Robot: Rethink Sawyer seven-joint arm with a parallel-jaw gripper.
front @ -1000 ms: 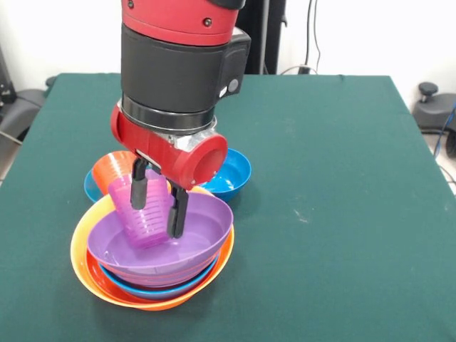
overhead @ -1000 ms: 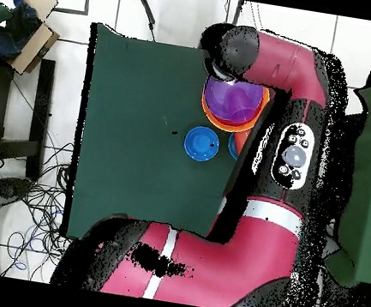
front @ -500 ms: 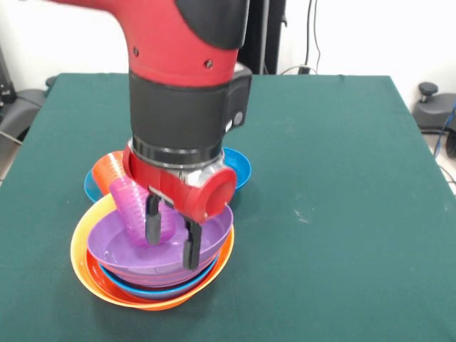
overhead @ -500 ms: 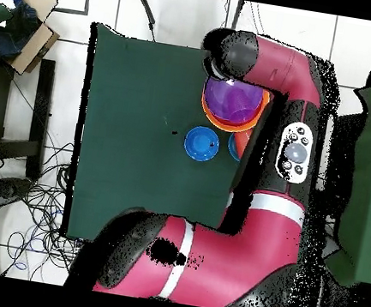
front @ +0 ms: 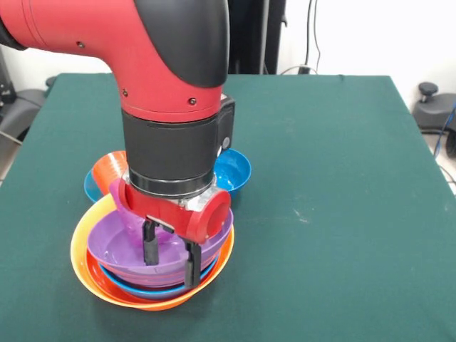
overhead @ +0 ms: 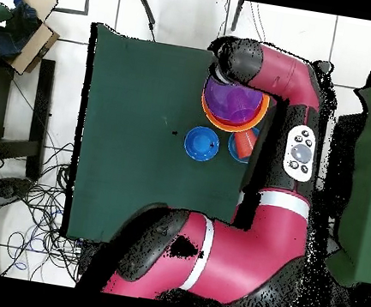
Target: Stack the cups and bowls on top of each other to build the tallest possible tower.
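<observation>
Down by the tabletop's near left corner in the front view, the gripper (front: 171, 260) sits low astride the near right rim of the purple bowl (front: 114, 246), the top piece of the tower (front: 82, 260) — purple nested in a light blue bowl (front: 135, 288), then red-orange, all cradled in the big yellow-orange bowl (front: 77, 242). Its two black fingers (front: 149, 246) stand spread apart with nothing clearly pinched between them, and the purple cup (front: 128, 214) shows only as a sliver behind the wrist, resting inside the purple bowl — I think it stands free of the fingers, though the arm hides most of it. So the step in hand looks like lowering the open gripper onto the purple bowl's rim. Just behind the tower, toward the left edge, an orange-red cup (front: 107, 167) lies over a small blue bowl (front: 91, 189), and another blue bowl (front: 235, 171) sits beside them. Next move calls for closing the fingers on the purple bowl's rim to move the bowl.
</observation>
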